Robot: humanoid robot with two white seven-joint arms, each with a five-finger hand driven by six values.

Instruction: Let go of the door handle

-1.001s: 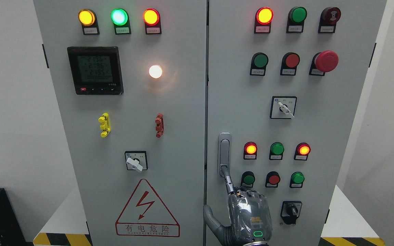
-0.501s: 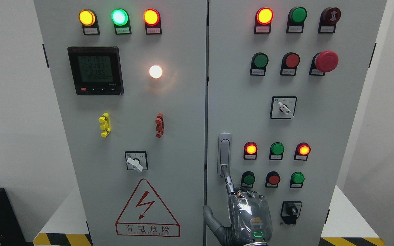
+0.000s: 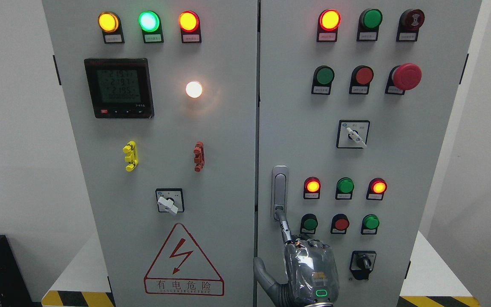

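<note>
head view shows our right hand (image 3: 309, 273) below the handle (image 3: 279, 192) on the right door (image 3: 399, 162). one finger (image 3: 284, 224) is extended, touching its lower button; the other fingers are curled and hold nothing. we judge it rigid, slick metal.

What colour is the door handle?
Silver-grey metal, seen in the head view: door handle.

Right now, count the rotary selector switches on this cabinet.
3. Left-door switch, above the warning triangle; upper right-door switch, below the red mushroom button; lower right-door switch, bottom right. The right hand might hide another.
</note>
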